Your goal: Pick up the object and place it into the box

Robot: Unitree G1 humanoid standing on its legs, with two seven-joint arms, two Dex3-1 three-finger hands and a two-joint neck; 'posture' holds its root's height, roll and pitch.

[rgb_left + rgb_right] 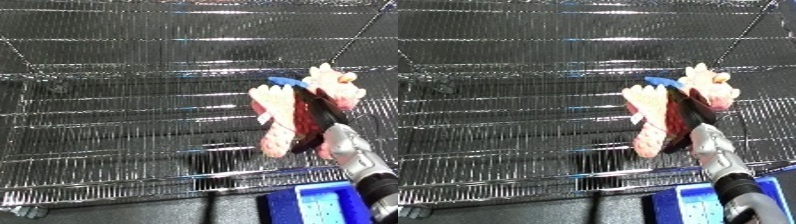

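My right hand (pixel 311 117) is held up over a wire shelf, its black fingers curled round a soft pink and cream plush toy (pixel 277 112) with a small blue part (pixel 286 81) near its top. The toy hangs clear above the wire, to the right of the view's middle. The silver forearm (pixel 354 152) rises from the lower right corner. A blue bin (pixel 311 202) shows at the bottom edge, below and slightly right of the toy. The left hand does not show in either view.
A chrome wire shelf (pixel 124 115) fills most of the view, with a raised wire back and sides (pixel 178 30). Its front rail (pixel 107 192) runs along the bottom, with dark floor beneath.
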